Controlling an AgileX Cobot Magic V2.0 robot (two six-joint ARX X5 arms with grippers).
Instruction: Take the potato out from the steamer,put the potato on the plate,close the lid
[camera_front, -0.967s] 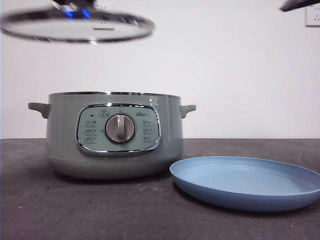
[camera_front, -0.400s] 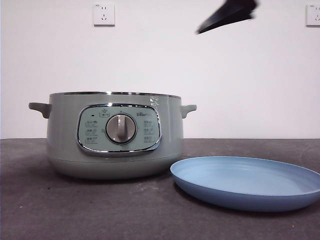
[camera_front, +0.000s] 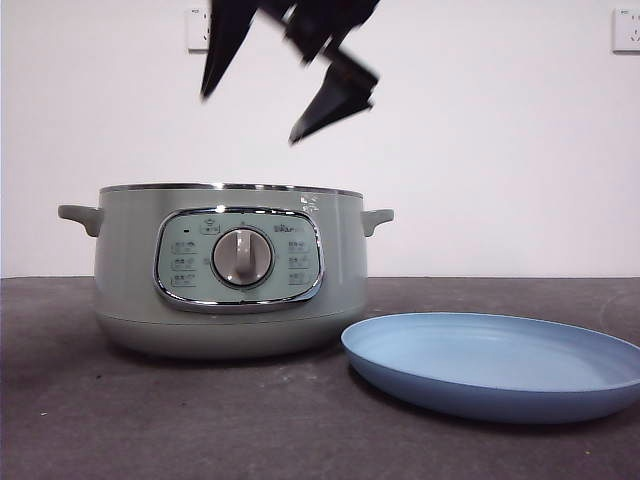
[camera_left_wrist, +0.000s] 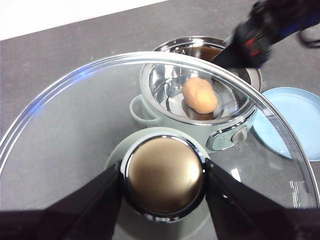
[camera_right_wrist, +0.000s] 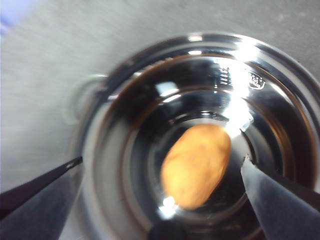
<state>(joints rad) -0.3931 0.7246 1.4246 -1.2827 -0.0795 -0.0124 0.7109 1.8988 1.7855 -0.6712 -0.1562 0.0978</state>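
The sage-green steamer (camera_front: 125, 260) stands uncovered left of centre, with the orange-brown potato (camera_right_wrist: 196, 165) lying in its shiny bowl (camera_right_wrist: 125, 75). Above the pot's rim hangs my right gripper (camera_front: 250, 118), open, its jaws spread wide to either side of the potato and clear of it. That arm also shows in the left wrist view (camera_left_wrist: 255, 35), over the pot's far rim. My left gripper (camera_left_wrist: 162, 172) is shut on the bronze-topped knob of the glass lid (camera_left_wrist: 65, 125), held high and off to the pot's side, out of the front view. The light-blue plate (camera_front: 490, 365) lies right of the steamer with nothing on it.
The table is dark grey, with a white wall behind. A wall socket (camera_front: 625, 30) sits at the upper right. The steamer's side handles (camera_front: 78, 215) stick out at rim height.
The lid has risen out of the front view. The right gripper has swept in from the upper right and come down over the open steamer.
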